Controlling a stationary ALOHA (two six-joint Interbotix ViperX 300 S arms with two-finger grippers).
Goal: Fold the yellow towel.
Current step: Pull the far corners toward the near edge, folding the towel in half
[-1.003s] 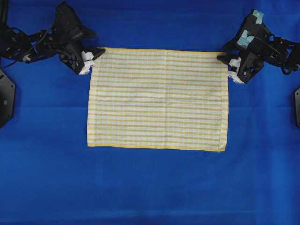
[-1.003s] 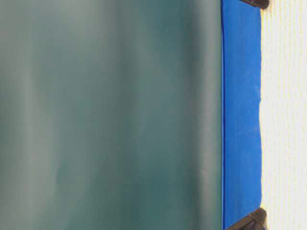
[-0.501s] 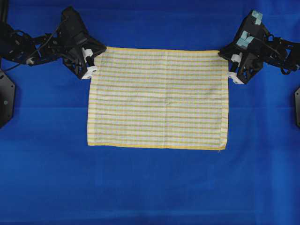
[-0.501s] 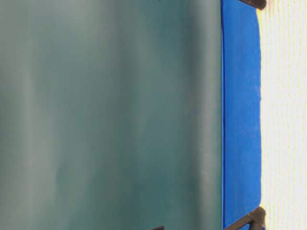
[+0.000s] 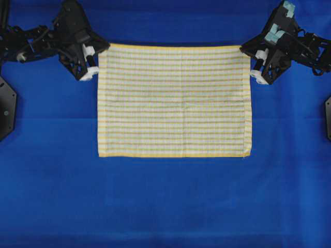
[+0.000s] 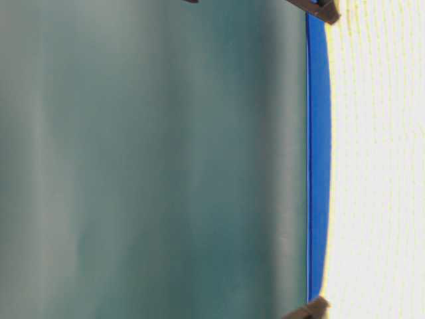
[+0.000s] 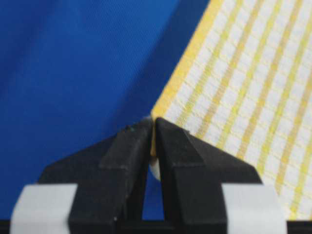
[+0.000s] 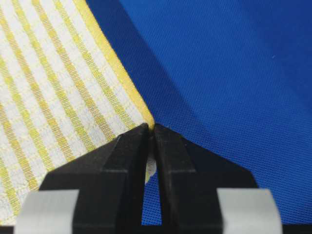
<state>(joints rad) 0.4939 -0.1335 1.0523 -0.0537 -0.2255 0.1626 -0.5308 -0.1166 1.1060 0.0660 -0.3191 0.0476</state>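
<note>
The yellow towel [image 5: 174,101], white with yellow stripes and yellow hems, is spread out between the two arms in the overhead view. My left gripper [image 5: 99,50] is shut on its far left corner. In the left wrist view the yellow hem of the towel [image 7: 243,83] runs straight into the pinched tips of the left gripper [image 7: 153,122]. My right gripper [image 5: 245,50] is shut on the far right corner; the right wrist view shows the towel [image 8: 53,97] caught between the tips of the right gripper [image 8: 151,127]. The far edge hangs lifted, casting a shadow on the cloth below. In the table-level view the towel [image 6: 378,159] fills the right side.
A blue cloth [image 5: 165,201] covers the table all round the towel. Black arm bases sit at the left edge [image 5: 6,106] and right edge [image 5: 328,116]. The table-level view is mostly a blurred green backdrop [image 6: 153,159].
Both grippers have closed on the towel's far corners and lifted them. The far edge has risen and pulled taut, and the near edge has slid slightly toward the far side.
</note>
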